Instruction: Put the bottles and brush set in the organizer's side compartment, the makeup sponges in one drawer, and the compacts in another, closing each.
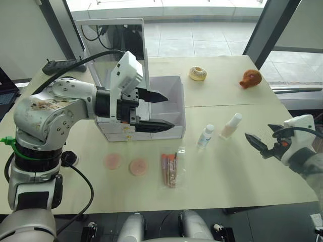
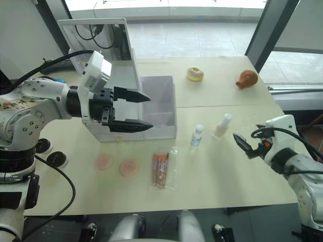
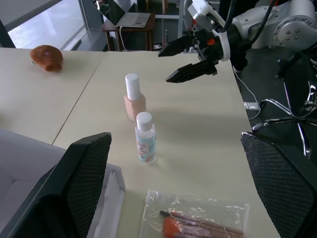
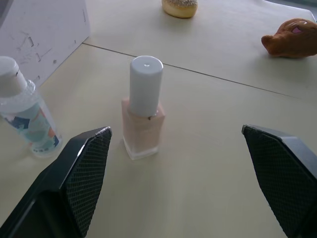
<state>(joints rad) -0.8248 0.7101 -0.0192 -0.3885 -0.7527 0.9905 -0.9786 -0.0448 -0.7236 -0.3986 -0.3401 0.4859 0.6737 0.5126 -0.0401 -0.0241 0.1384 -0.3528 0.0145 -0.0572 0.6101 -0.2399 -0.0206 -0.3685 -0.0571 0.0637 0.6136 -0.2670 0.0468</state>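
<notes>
Presently the beige-peach bottle point(image 4: 142, 106) stands upright on the table point(image 1: 242, 171), its long axis vertical, white cap uppermost, just right of the clear bottle with the bluish label point(image 1: 205, 136), which is also upright; the two stand apart, not touching. The right gripper point(image 1: 261, 146) hovers above the table, to the right of both bottles, pointing left toward them, and the right wrist view frames the beige-peach bottle between its fingers point(image 4: 81, 183), so this arm is the nearer one and the beige-peach bottle is judged to be its target. Its jaws are spread wide, empty, and touch nothing. The translucent side compartment point(image 1: 169, 103) forms the right end of the white organizer point(image 1: 113, 132), left of and farther than the bottles, with the mirror lid point(image 1: 111, 40) raised behind. The left gripper point(image 1: 154, 110) hangs in front of the organizer at the side compartment, fingers parted one above the other, holding nothing. The brush set pouch point(image 1: 170, 169) lies flat near the table's near edge, long axis running near to far, left of the bottles. The two makeup sponges point(image 1: 126, 165) lie flat left of the pouch. A doughnut-shaped toy point(image 1: 197, 73) and a brown toy point(image 1: 250, 78) sit at the far side.
</notes>
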